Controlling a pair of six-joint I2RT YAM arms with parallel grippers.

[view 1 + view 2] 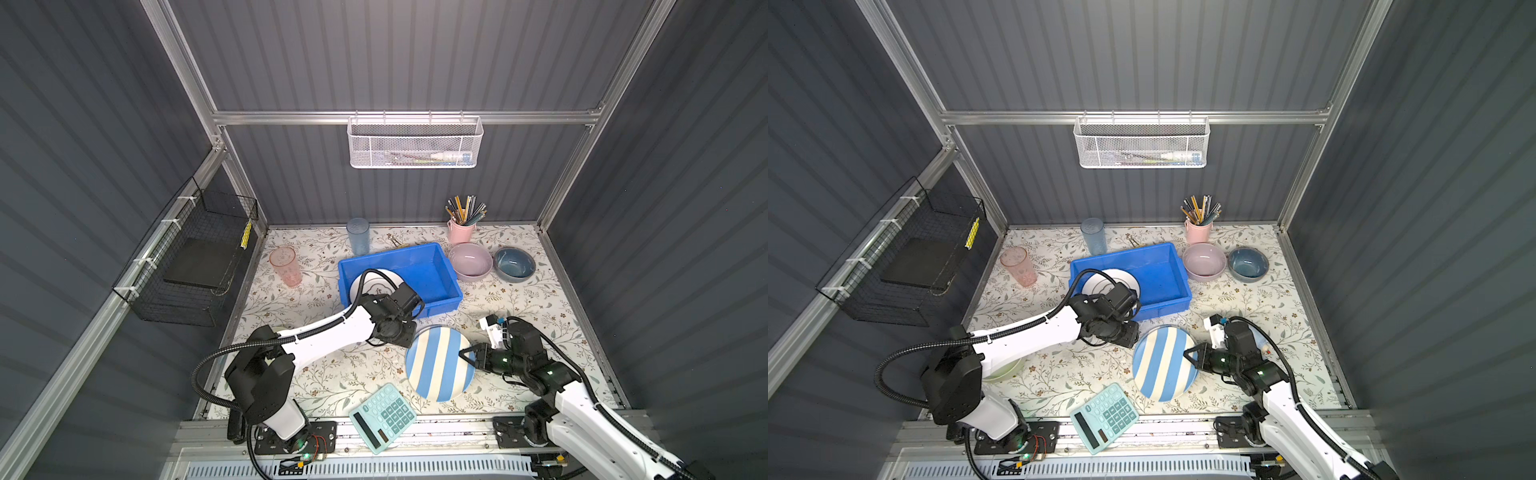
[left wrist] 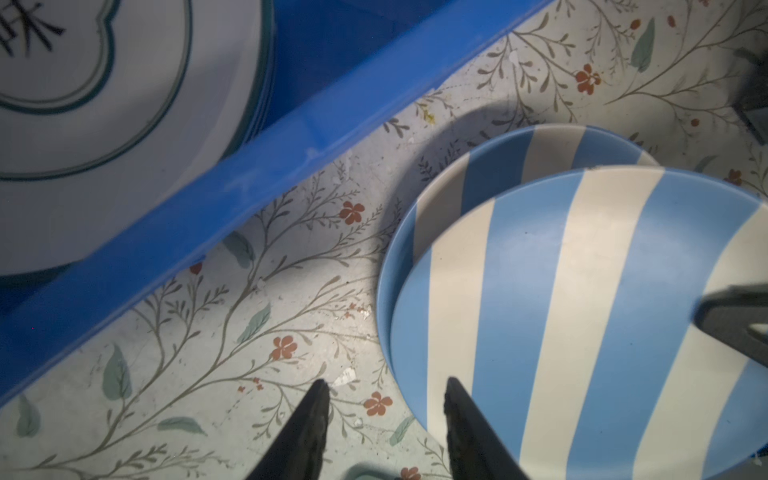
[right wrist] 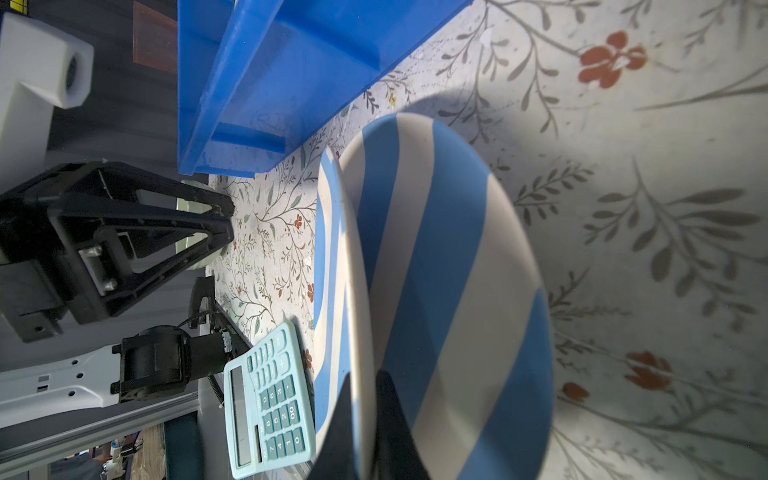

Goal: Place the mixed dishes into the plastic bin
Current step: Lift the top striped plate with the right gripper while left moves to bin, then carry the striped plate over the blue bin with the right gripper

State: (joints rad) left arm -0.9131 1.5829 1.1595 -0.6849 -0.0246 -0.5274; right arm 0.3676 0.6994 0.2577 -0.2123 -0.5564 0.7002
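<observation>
You are pinching the striped plate (image 1: 436,365) by its rim in the right gripper (image 1: 461,353) for binning; left gripper (image 2: 386,382) is hanging half-open, empty.

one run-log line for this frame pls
left gripper: open, empty, beside blue bin | right gripper: shut on upper striped plate rim, plate tilted | in bin: white plate

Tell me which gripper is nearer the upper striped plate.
Right. The right gripper is shut on the rim of the upper striped plate, tilting it up. The left gripper hangs open at its opposite edge, beside the blue bin.
</observation>
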